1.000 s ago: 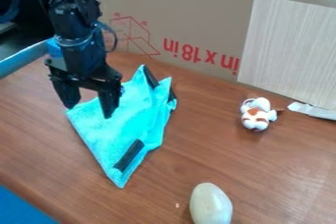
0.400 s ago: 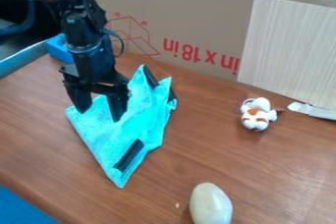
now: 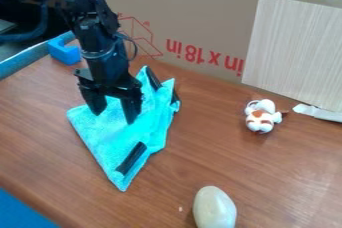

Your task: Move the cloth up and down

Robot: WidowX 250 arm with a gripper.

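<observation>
The black gripper [image 3: 114,118] hangs over the upper left part of the cloth, its two fingers spread apart with nothing between them. The bright turquoise cloth [image 3: 115,142] lies on the wooden table at left of centre, partly folded, with black strips near its lower tip and upper right edge. The gripper covers part of the cloth's upper left side. Whether the fingertips touch the fabric I cannot tell.
A small white and brown toy [image 3: 262,116] sits at right. A pale egg-shaped object [image 3: 214,208] lies at the bottom edge. Behind stands a cardboard wall [image 3: 200,27]; a blue block [image 3: 65,52] is at the upper left.
The gripper has moved to the right across the cloth, still open. More of the blue block behind the arm shows. The cloth lies as before.
</observation>
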